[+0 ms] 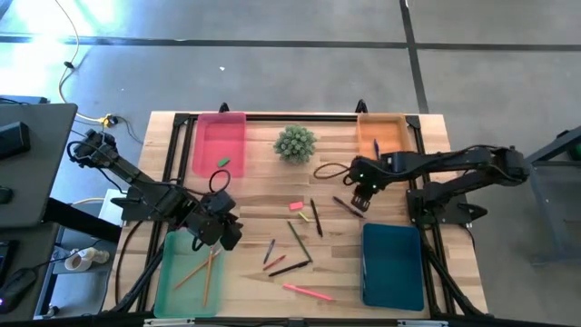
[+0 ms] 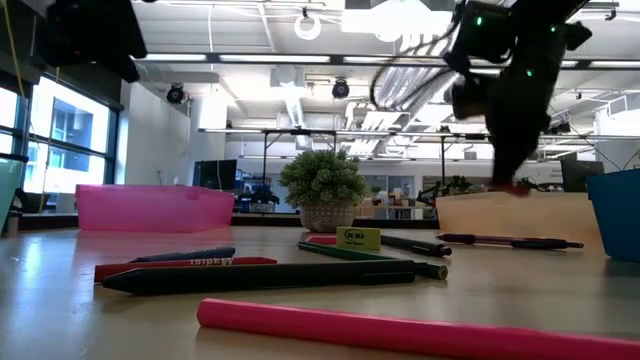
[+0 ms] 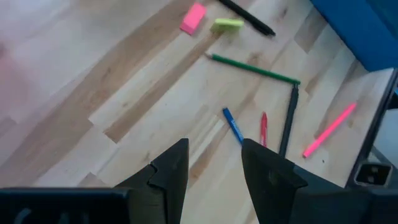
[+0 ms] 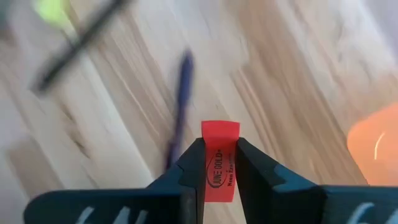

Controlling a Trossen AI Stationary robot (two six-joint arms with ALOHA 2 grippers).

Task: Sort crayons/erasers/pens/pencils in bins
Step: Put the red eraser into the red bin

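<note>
My right gripper [image 1: 363, 192] hangs over the table between the orange bin [image 1: 386, 136] and the purple pen [image 1: 348, 207], shut on a red eraser [image 4: 220, 163]. My left gripper [image 1: 222, 227] is open and empty by the far right corner of the light green bin [image 1: 172, 282], which holds two orange pencils [image 1: 194, 272]. On the table lie a pink eraser [image 1: 295, 206], a yellowish eraser [image 1: 306, 218], a black pen [image 1: 316, 218], a green pencil [image 1: 300, 241], a blue crayon [image 1: 270, 250], a red crayon [image 1: 275, 262], another black pen [image 1: 289, 269] and a pink pencil [image 1: 307, 292]. My right gripper pinches the red eraser's two narrow side edges between its two fingers [image 4: 186, 168]. The eraser's free end [image 4: 220, 129] sticks out past the fingertips. The fingers point down from above [image 2: 508, 150]. The eraser is lifted clear of the table.
The pink bin [image 1: 220, 143] at the far left holds a green eraser [image 1: 223, 163]. The teal-blue bin [image 1: 392, 265] stands at the near right. A small potted plant [image 1: 295, 143] stands between the pink and orange bins. A blue stick [image 1: 376, 148] lies in the orange bin.
</note>
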